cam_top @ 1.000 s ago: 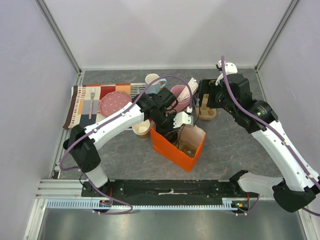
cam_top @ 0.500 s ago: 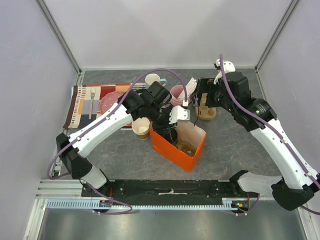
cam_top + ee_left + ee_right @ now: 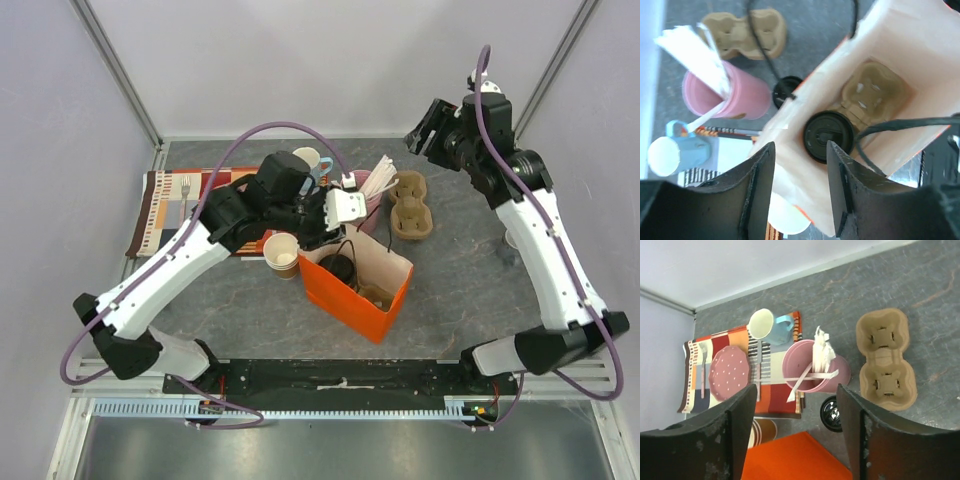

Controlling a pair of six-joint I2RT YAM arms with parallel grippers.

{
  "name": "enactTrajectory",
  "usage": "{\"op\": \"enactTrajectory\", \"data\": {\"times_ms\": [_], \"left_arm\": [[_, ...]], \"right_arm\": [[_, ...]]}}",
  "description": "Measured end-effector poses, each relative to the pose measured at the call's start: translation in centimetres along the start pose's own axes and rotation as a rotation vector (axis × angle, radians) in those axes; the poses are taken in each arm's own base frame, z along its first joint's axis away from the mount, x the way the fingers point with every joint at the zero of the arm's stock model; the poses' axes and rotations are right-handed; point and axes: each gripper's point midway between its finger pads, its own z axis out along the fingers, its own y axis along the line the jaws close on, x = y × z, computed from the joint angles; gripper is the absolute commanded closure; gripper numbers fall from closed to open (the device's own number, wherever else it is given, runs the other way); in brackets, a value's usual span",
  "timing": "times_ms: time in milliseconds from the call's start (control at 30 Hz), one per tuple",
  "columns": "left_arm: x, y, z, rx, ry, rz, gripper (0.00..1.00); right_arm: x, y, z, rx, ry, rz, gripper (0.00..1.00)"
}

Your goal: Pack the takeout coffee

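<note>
The takeout coffee (image 3: 829, 136) shows as a round black dome lid inside the orange paper bag (image 3: 340, 305), and in the top view (image 3: 341, 270). It stands upright at the end of a cardboard cup carrier (image 3: 875, 95) lying in the bag; the brown cup body is hidden. My left gripper (image 3: 799, 175) is open and empty, above the bag's far-left edge (image 3: 350, 207), apart from the lid. My right gripper (image 3: 422, 133) is open and empty, raised high at the back right, looking down on the table (image 3: 795, 435).
A pink cup with straws (image 3: 372, 185), a light-blue mug (image 3: 308, 160), a second cardboard carrier (image 3: 411, 207) and a loose black lid (image 3: 830, 414) lie behind the bag. Stacked paper cups (image 3: 283, 255) stand left of it. A striped placemat (image 3: 165, 205) with a fork and pink plate (image 3: 729, 372) is at left.
My left gripper has lifted up and back out of the bag, open, leaving the coffee inside. My right arm has swung up and away to the back right.
</note>
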Motion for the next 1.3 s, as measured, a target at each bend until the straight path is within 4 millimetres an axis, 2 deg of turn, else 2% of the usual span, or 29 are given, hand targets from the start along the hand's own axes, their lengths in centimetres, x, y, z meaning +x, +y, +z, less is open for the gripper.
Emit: {"op": "enactTrajectory", "data": {"times_ms": [67, 133, 267, 367, 500, 667, 767, 800, 833, 867, 1033, 1167, 1300], "left_arm": [[-0.7, 1.0, -1.1, -0.074, -0.032, -0.017, 0.44], [-1.4, 2.3, -2.2, -0.149, -0.065, -0.048, 0.42], [-1.4, 6.2, -5.0, -0.334, -0.118, -0.194, 0.41], [0.2, 9.2, -6.8, -0.457, -0.124, -0.330, 0.40], [2.9, 12.4, -8.9, -0.598, -0.108, -0.481, 0.40], [4.4, 13.5, -9.3, -0.652, -0.101, -0.560, 0.40], [5.8, 14.2, -9.4, -0.682, -0.080, -0.593, 0.40], [6.2, 14.3, -9.3, -0.689, -0.071, -0.603, 0.40], [6.6, 14.5, -9.3, -0.693, -0.064, -0.609, 0.40], [7.0, 14.6, -9.3, -0.700, -0.055, -0.617, 0.40], [7.9, 14.4, -8.9, -0.698, -0.035, -0.627, 0.41], [8.6, 14.1, -8.4, -0.688, -0.016, -0.635, 0.41], [8.7, 14.0, -8.3, -0.683, -0.014, -0.637, 0.41]], "right_arm": [[0.2, -1.4, 1.9, 0.042, 0.027, 0.033, 0.37], [1.3, -2.9, 4.0, 0.088, 0.079, 0.050, 0.39], [5.2, -4.2, 8.0, 0.105, 0.232, 0.021, 0.37], [7.0, -3.2, 8.7, 0.026, 0.294, -0.038, 0.39], [7.2, -0.1, 8.4, -0.121, 0.294, -0.156, 0.38], [8.2, 4.8, 8.4, -0.290, 0.310, -0.380, 0.32], [10.3, 6.7, 8.9, -0.363, 0.355, -0.482, 0.25], [11.2, 6.8, 9.2, -0.375, 0.377, -0.513, 0.23], [12.1, 6.6, 9.5, -0.380, 0.402, -0.538, 0.19], [12.9, 6.3, 9.9, -0.380, 0.425, -0.559, 0.02], [15.5, 5.9, 11.3, -0.384, 0.487, -0.634, 0.05], [16.8, 6.9, 13.1, -0.374, 0.487, -0.680, 0.23], [18.0, 6.9, 14.9, -0.352, 0.498, -0.707, 0.33]]}}
